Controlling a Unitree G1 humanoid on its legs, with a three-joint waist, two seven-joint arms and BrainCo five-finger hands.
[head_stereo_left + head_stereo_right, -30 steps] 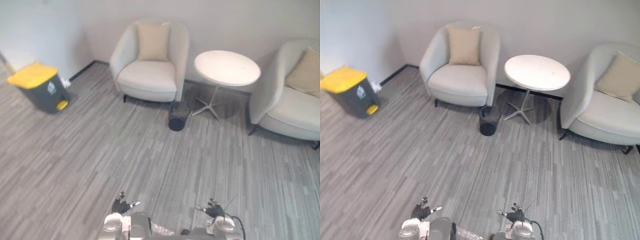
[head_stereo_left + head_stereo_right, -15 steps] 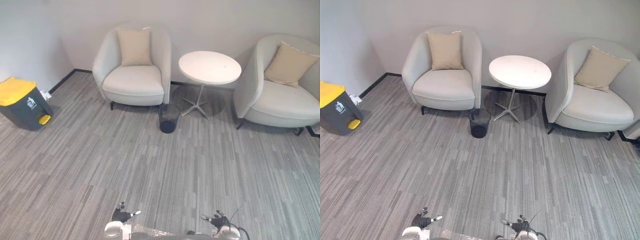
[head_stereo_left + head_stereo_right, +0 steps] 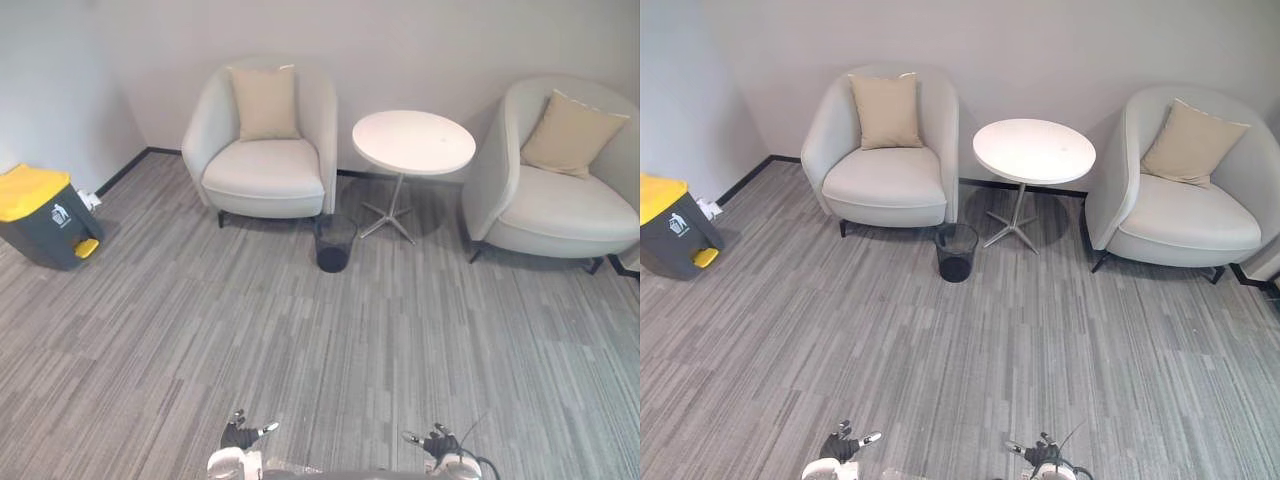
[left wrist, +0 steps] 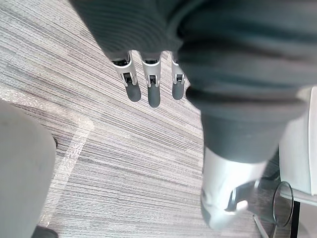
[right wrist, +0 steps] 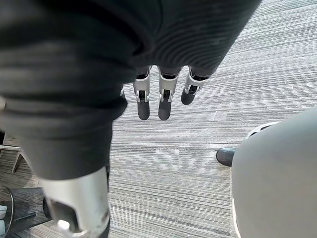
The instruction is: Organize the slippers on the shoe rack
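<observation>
- My left hand (image 3: 240, 435) and right hand (image 3: 440, 442) hang low over the grey striped carpet (image 3: 300, 340), near its front edge. Both are still empty, as a second ago.
- In the wrist views my left fingers (image 4: 154, 91) and right fingers (image 5: 165, 101) are straight and apart, touching nothing.
- My head has turned since the earlier frame, so the whole scene has shifted; the furniture itself has not moved.
- The right armchair (image 3: 550, 205) with its tan cushion (image 3: 570, 132) is now almost fully visible.
- The yellow-lidded pedal bin (image 3: 40, 215) now sits at the carpet's left edge.
- The left armchair (image 3: 262, 165), round white table (image 3: 414, 141) and dark wastebasket (image 3: 335, 243) stand along the far wall.
- I cannot tell where the slippers or shoe rack are.
</observation>
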